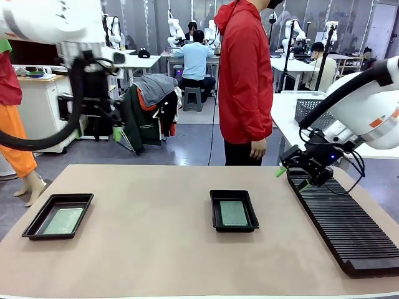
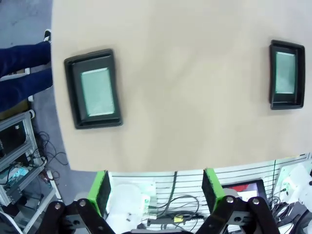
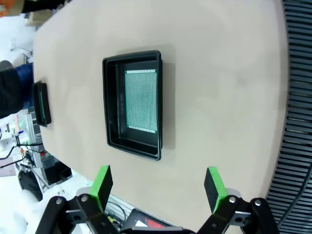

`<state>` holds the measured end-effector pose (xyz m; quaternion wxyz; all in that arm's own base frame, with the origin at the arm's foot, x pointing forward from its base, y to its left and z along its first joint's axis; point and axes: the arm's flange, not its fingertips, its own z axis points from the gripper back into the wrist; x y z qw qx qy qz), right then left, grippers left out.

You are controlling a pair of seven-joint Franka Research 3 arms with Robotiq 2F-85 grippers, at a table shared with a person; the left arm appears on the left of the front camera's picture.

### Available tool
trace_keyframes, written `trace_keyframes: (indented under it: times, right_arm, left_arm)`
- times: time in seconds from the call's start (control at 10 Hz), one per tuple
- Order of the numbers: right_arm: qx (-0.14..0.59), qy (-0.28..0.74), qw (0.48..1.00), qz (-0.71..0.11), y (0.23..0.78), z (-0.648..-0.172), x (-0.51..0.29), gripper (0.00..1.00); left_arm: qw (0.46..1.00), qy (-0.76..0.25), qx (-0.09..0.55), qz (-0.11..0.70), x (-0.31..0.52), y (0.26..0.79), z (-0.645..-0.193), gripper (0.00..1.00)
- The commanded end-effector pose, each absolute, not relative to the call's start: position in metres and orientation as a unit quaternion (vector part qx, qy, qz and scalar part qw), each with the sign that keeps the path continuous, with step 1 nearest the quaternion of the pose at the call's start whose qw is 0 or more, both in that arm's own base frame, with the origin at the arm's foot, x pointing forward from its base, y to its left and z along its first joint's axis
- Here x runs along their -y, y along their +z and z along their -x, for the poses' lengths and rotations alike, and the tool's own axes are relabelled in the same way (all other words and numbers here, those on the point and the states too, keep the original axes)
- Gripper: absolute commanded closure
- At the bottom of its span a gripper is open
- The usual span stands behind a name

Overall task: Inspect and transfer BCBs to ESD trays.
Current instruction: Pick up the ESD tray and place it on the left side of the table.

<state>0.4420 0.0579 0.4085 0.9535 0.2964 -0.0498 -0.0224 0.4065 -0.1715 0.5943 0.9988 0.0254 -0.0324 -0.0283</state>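
On the table: two shallow black plastic trays [image 1: 58, 215] [image 1: 234, 210] are each holding a thin grey-green board [image 1: 63, 220] [image 1: 233, 213].
Handling: probably light, stiff, fragile; taking the edges seems best.
Left gripper [image 1: 96, 132]: standing apart, empty.
Right gripper [image 3: 158, 185]: standing apart, empty.

Two ESD trays [image 1: 58, 215] [image 1: 234, 210], BCB [image 1: 233, 213] in each, ribbed rack [image 1: 344, 224]

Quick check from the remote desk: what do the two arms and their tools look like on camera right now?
Both arms are glossy white with rounded shells. The left arm trails a thick black hose; the right arm shows an orange mark, thin black cables and a small blue light. The left tool and right tool are black linkages with bright green finger pads.
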Motion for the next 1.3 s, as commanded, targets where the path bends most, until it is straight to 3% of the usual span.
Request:
trace_keyframes:
  times: [0.0, 0.3, 0.4, 1.2]
  right_arm:
    - [0.048, -0.009, 0.940, -0.339, 0.400, -0.438, -0.035, 0.00]
    - [0.047, 0.001, 0.929, -0.367, 0.391, -0.439, -0.005, 0.00]
    - [0.049, -0.015, 0.941, -0.335, 0.402, -0.439, -0.020, 0.00]
    - [0.049, -0.015, 0.941, -0.335, 0.402, -0.439, -0.020, 0.00]
  left_arm:
    - [0.999, -0.024, 0.044, -0.012, 0.203, 0.576, -0.417, 0.00]
    - [0.998, 0.025, 0.049, 0.007, 0.260, 0.542, -0.424, 0.00]
    - [0.998, 0.033, 0.046, 0.013, 0.275, 0.529, -0.427, 0.00]
    - [0.996, 0.076, 0.042, 0.033, 0.363, 0.427, -0.450, 0.00]
